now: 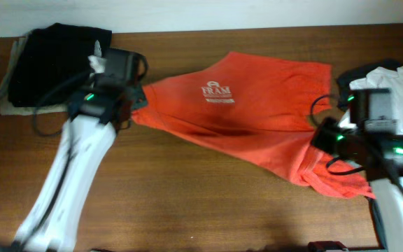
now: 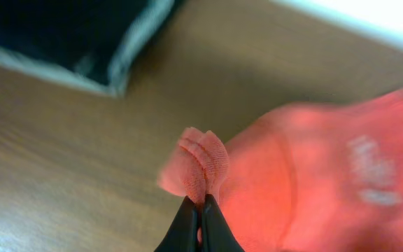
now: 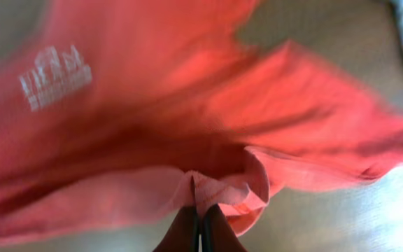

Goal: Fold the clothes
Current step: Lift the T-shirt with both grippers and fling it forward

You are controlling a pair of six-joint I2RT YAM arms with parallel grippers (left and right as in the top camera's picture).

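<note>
Left gripper [image 2: 200,204]: fingers pressed together, clamped on a bunched fold at the end of the shirt [image 1: 257,105]. The cloth puffs out just past the fingertips.
Right gripper [image 3: 199,210]: fingers together, pinching a rolled hem of the shirt. A loop of cloth curls to the right of the tips.
Shirt: red-orange, stretched across the middle of the table [image 1: 187,196] between the two grippers. It narrows to a point at the left gripper and bunches up at the right gripper, with a fold trailing past it toward the near right.
Lettering [image 1: 217,92]: white, facing up on the far half of the shirt, closer to the left gripper.
Near edge of shirt: runs slantwise from the left gripper down to the right gripper, with a dark crease along it.
Far edge of shirt: lies close to the table's far edge, with a strip of wood showing behind it.
Open room: a broad stretch of bare wood in front of the shirt, between the two arms.
Black garment [image 1: 54,59]: far left corner, behind the left gripper. The left wrist view shows bare wood between it and the shirt.
White garment [image 1: 397,80]: far right, behind the right arm and near the shirt's far right corner. Cannot tell whether they touch.
</note>
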